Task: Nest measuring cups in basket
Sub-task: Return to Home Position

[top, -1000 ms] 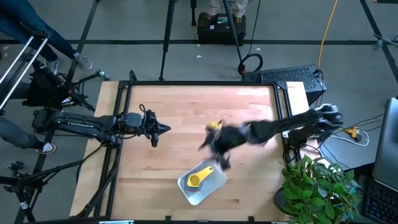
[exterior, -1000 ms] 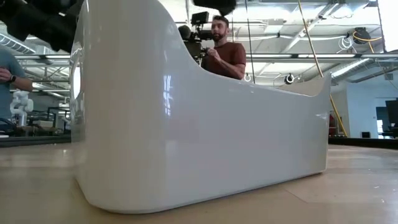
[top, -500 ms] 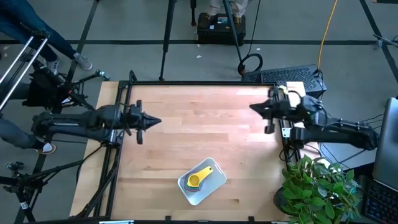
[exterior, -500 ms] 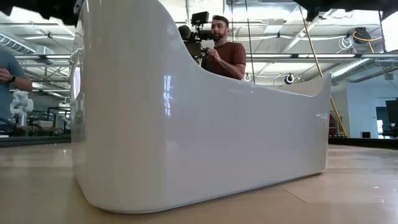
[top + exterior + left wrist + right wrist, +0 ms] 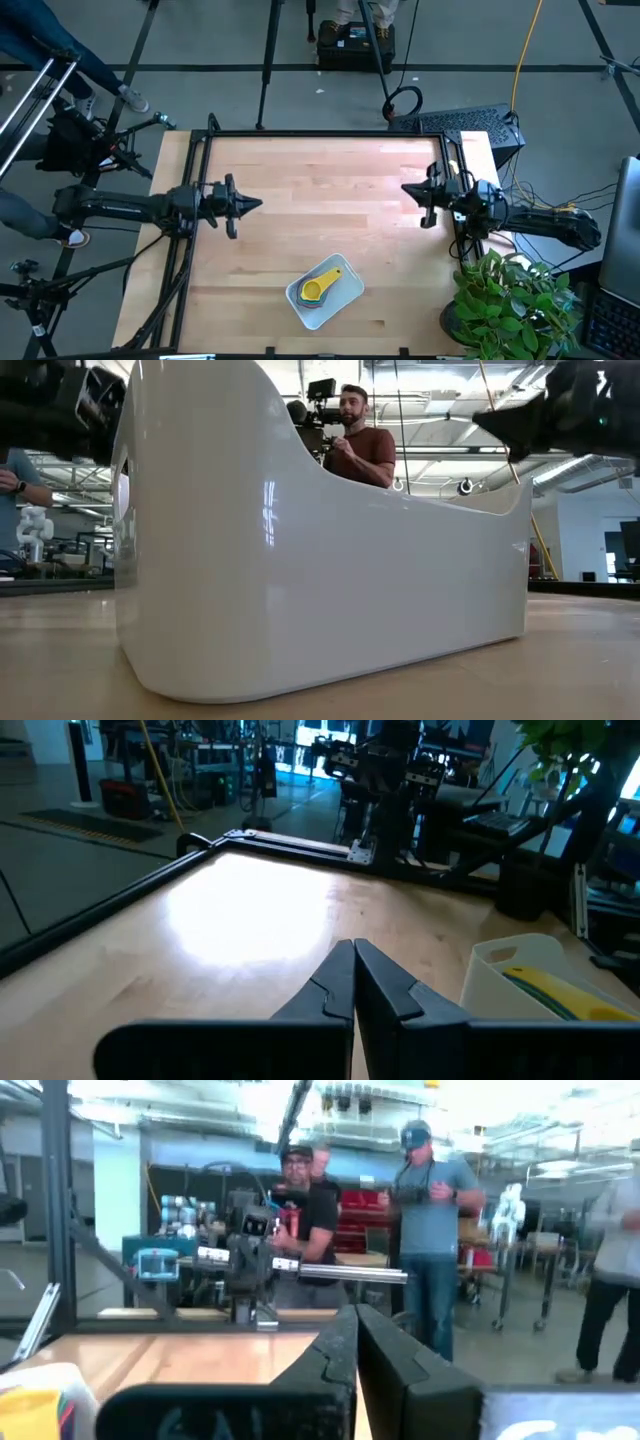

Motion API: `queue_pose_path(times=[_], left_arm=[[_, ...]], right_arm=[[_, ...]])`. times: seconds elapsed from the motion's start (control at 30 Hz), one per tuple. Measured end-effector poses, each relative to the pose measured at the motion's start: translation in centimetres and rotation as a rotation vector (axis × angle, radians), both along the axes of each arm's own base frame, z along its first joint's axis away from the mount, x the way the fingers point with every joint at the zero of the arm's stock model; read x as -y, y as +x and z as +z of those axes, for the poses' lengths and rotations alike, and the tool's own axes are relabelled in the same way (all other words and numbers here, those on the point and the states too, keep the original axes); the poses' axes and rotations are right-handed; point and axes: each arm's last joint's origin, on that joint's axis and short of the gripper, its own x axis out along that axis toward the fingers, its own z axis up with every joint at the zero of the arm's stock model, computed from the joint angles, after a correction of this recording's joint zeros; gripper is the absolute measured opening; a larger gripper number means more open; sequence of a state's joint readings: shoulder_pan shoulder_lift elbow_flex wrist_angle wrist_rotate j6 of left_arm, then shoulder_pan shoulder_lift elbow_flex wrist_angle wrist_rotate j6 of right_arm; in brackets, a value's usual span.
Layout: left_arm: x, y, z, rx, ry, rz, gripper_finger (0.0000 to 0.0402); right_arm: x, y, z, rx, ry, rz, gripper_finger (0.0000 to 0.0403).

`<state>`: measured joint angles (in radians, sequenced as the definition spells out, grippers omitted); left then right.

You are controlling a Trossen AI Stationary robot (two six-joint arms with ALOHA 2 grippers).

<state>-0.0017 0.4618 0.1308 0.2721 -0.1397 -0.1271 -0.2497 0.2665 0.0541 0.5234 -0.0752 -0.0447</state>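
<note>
Left jaws and right jaws pressed together, empty. Basket (image 5: 347, 291) with measuring cups (image 5: 318, 288) (yellow on top) sits between them, well apart. Homing: retract level, avoid sweeping over basket

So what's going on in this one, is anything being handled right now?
Nothing is being handled. The basket sits on the table, toward its edge at the bottom of the high view, with the yellow measuring cup topmost inside; what lies under it can't be made out. The left claw is at the table's left side, the right claw at its right, both shut and empty.
</note>
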Motion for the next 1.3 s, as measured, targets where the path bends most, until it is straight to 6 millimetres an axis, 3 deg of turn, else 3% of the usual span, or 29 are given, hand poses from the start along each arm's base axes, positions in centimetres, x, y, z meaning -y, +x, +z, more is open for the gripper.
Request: queue_pose_path(times=[0.17,0.57,0.93,1.3], left_arm=[[0.0,-0.4,-2.8,0.029,-0.053,0.002,0.0001],[0.0,-0.4,-3.0,-0.004,0.02,-0.002,0.0016],[0.0,-0.4,-3.1,-0.016,0.072,-0.004,0.0004],[0.0,-0.4,-3.1,-0.014,0.069,-0.003,0.0036]], right_arm=[[0.0,0.1,-0.3,-0.016,0.027,0.011,0.0],[0.1,0.2,-0.8,-0.068,0.027,-0.004,0.0],[0.1,0.2,-0.9,-0.072,0.025,-0.002,0.0],[0.1,0.2,-0.9,-0.073,0.025,-0.002,0.0]])
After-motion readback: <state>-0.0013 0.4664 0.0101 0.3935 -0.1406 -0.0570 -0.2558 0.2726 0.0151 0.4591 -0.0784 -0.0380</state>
